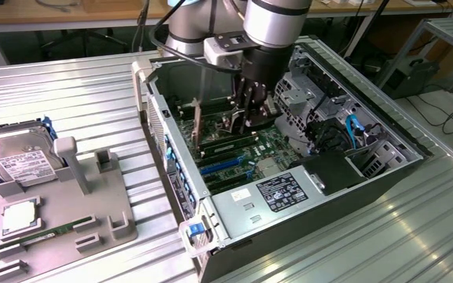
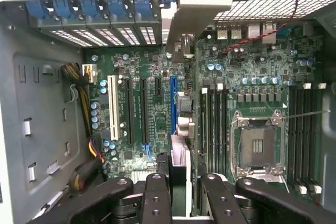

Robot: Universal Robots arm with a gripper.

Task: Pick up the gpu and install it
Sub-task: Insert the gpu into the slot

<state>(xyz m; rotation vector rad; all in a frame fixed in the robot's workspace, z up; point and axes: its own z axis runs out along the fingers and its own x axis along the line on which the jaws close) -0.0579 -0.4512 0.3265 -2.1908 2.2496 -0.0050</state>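
Exterior view shows the arm reaching down into the open computer case, which lies on its side on the ribbed metal counter. The gripper hangs just above the green motherboard. A thin card stands on edge below it, the gpu, upright over the board near the case's left wall.

Wrist view looks along the black fingers toward the motherboard. The gpu runs edge-on between the fingers, and its pale metal bracket reaches up to the blue slot clips at the case's rear wall. The fingers are closed against the card's two faces. The card sits just beside the blue expansion slot; whether it is seated in a slot, I cannot tell. The empty processor socket lies further along the board.

On the exterior view's left, a grey holder tray rests on the counter, with a hard drive leaning at its far end and a memory stick lying near its front.
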